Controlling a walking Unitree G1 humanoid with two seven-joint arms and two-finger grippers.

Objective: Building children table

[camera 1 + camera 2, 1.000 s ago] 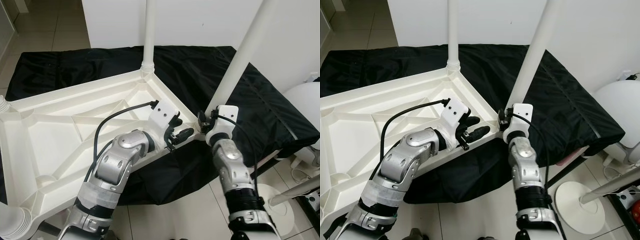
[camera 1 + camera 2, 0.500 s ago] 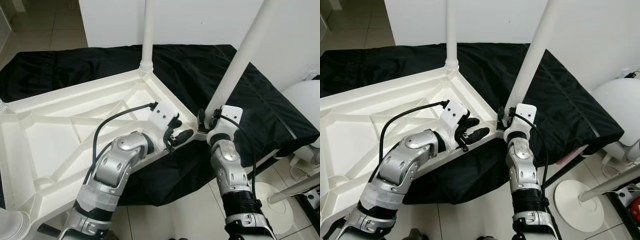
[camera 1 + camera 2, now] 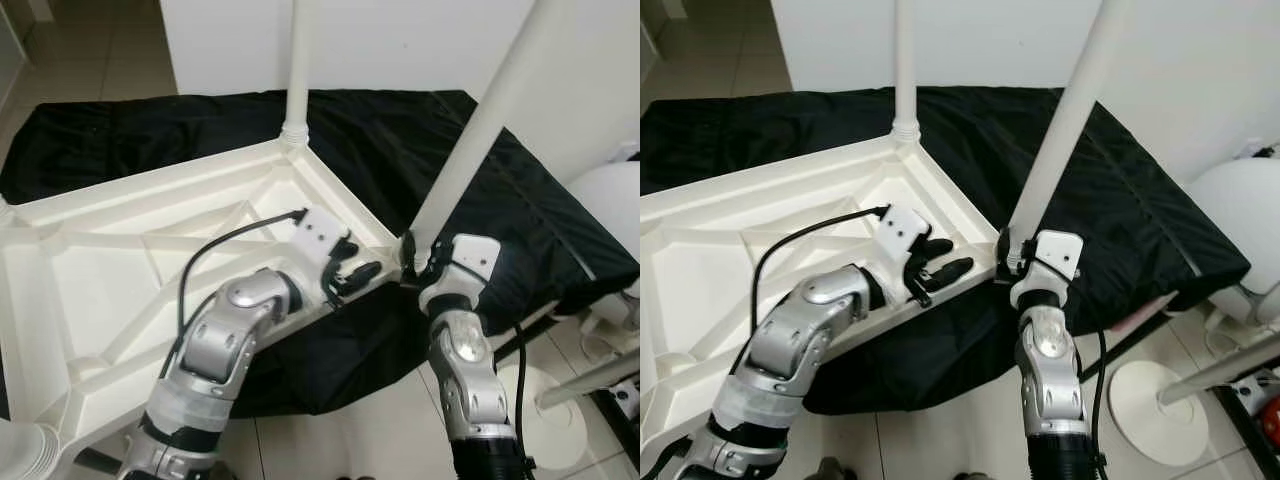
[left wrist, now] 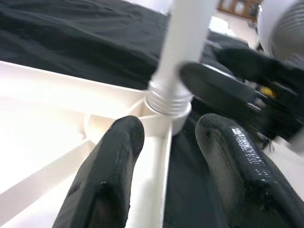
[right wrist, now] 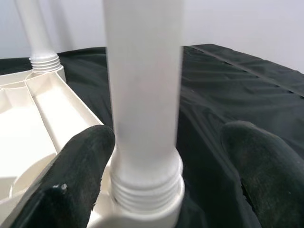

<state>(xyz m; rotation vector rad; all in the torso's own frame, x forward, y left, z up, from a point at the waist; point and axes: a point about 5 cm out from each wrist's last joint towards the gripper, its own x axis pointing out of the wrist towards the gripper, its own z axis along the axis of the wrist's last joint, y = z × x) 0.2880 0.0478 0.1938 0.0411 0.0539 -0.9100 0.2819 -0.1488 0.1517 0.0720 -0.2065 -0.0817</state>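
A: What differs from a second ago?

B: The right gripper [image 3: 1006, 262] has drawn back a little from the near leg [image 3: 1060, 130]. Its white wrist block sat against the foot of the leg before; now it is lower and further to the robot's right. That leg leans about as much as it did. The left gripper [image 3: 352, 272] is about where it was, at the rim of the tabletop [image 3: 120, 270].

A: What are the grippers holding?

B: Nothing that I can see. In the right wrist view the fingers [image 5: 80, 161] stand wide apart, with the leg's threaded collar between them and gaps on both sides. The left gripper's fingers [image 4: 114, 156] are also parted, one over the white rim and one over the black cloth [image 3: 400, 130], with the rim's edge between them. Whether either touches the plastic is not clear.

A: Where is the table itself?

B: The tabletop lies upside down on the cloth, ribs up, to the left of both grippers. The near leg stands in the corner socket just ahead of the right gripper. The far leg [image 3: 297, 65] stands in the next corner, well beyond the left gripper.

A: Anything hard to make out?

B: Both legs are cut off at the top edge. The left wrist view is blurred, and a dark shape past the collar there cannot be identified.
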